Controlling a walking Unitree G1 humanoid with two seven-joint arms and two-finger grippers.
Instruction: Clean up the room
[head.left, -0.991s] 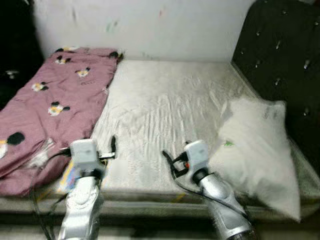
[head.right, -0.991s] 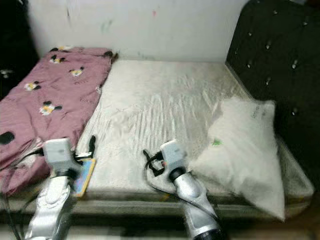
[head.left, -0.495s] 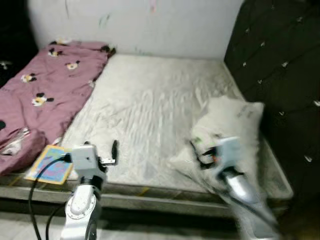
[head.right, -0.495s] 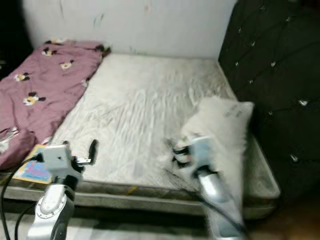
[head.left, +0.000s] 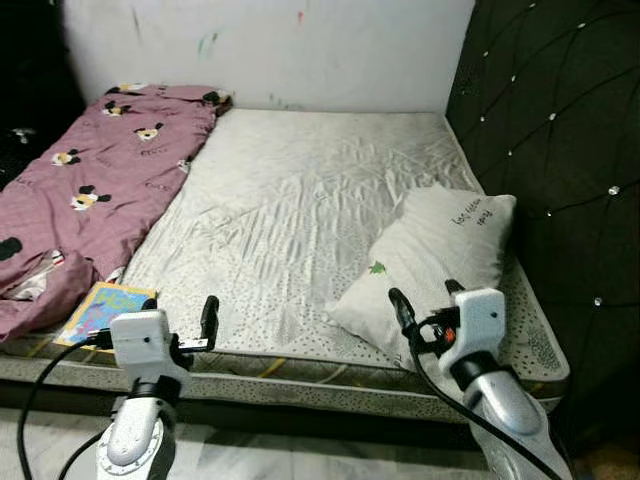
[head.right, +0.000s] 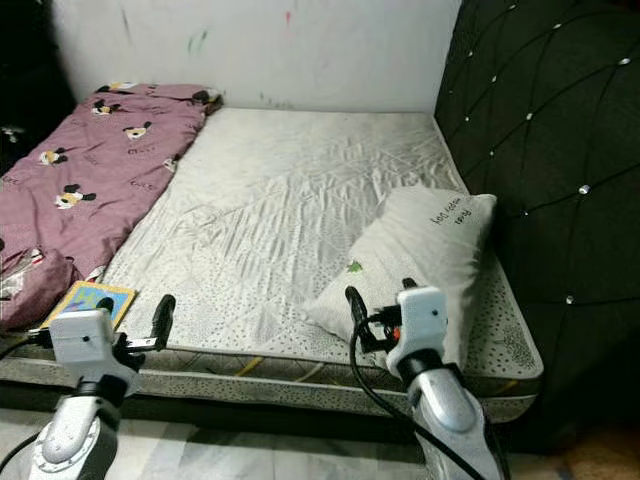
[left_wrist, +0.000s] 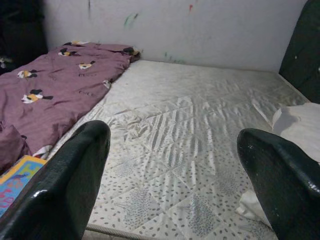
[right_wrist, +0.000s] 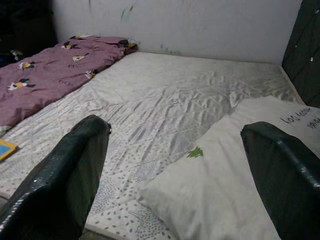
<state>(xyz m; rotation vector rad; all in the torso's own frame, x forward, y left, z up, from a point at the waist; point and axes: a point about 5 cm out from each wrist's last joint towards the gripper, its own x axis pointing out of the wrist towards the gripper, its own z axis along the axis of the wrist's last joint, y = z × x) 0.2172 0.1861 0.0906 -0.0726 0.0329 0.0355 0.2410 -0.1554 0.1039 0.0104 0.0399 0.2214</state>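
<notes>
Both arms are held up before the near edge of the bed (head.left: 300, 200). The left hand (head.left: 180, 312) hovers at the near left part of that edge, its fingers (left_wrist: 75, 175) spread wide with nothing between them. The right hand (head.left: 425, 300) hovers at the near right part of the edge, fingers (right_wrist: 75, 165) likewise wide apart and empty.

Directly ahead of the right hand, just past its fingertips, lies the white pillow (head.left: 430, 260). Its long axis runs on a slant: the near corner points toward the gap between the two hands, and the far end, with dark lettering on it, points away toward the dark tufted headboard (head.left: 550, 150), which walls off the bed on the right hand's outer side. The pillow lies flat on the mattress, close to the bed's right edge and just short of the near edge.

Ahead of the left hand the bare mattress stretches open to the far wall (head.left: 270, 50). On that hand's outer side a pink blanket (head.left: 90, 190) with cartoon prints runs lengthwise along the bed's left edge to the wall. Just beside the left hand, on its outer side, a colourful flat book (head.left: 98, 306) lies at the near left corner, next to the blanket's bunched near end.

The widest clear stretch lies between the blanket and the pillow.
</notes>
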